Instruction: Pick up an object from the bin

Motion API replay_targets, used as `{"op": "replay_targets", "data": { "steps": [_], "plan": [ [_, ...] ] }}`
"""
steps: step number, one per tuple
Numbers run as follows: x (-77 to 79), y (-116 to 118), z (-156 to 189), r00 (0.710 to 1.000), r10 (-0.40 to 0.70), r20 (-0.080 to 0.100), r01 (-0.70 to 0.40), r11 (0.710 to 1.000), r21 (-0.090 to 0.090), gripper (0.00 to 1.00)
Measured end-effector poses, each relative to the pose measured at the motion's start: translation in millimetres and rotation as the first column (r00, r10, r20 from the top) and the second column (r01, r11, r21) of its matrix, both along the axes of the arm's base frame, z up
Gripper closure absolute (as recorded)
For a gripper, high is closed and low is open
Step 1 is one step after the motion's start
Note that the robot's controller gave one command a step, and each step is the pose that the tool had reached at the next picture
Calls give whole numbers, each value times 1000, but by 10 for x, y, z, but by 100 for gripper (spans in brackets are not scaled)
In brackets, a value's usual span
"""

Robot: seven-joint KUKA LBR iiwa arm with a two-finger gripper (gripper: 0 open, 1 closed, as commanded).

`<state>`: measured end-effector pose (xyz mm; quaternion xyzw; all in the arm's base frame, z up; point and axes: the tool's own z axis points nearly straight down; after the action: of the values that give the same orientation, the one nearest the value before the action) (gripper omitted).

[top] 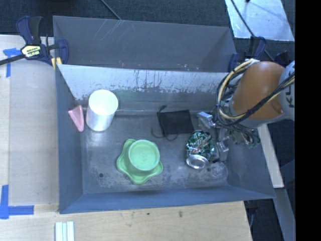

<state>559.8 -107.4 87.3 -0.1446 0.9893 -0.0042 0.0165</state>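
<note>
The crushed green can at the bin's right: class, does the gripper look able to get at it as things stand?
Probably yes: the gripper is close beside the crushed can, nothing lies on top of the can, and the green bowl lies apart to its left.

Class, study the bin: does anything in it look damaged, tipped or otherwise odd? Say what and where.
The green can at the right of the bin, close by the gripper, is crushed and dented and lies on its side. The white cup at the left stands upright.
</note>
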Motion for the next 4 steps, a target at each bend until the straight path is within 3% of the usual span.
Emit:
{"op": "replay_targets", "data": {
  "steps": [1, 2, 3, 4],
  "plan": [
    [126, 438, -79, 999, 31, -15, -31, 1000, 0, 0],
    [134, 590, -111, 999, 39, -22, -39, 999, 2, 0],
    [0, 228, 150, 950, 312, -30, -312, 950, 2, 100],
    [-1, 229, 149, 950, 312, -30, -312, 950, 2, 100]
  ]
}}
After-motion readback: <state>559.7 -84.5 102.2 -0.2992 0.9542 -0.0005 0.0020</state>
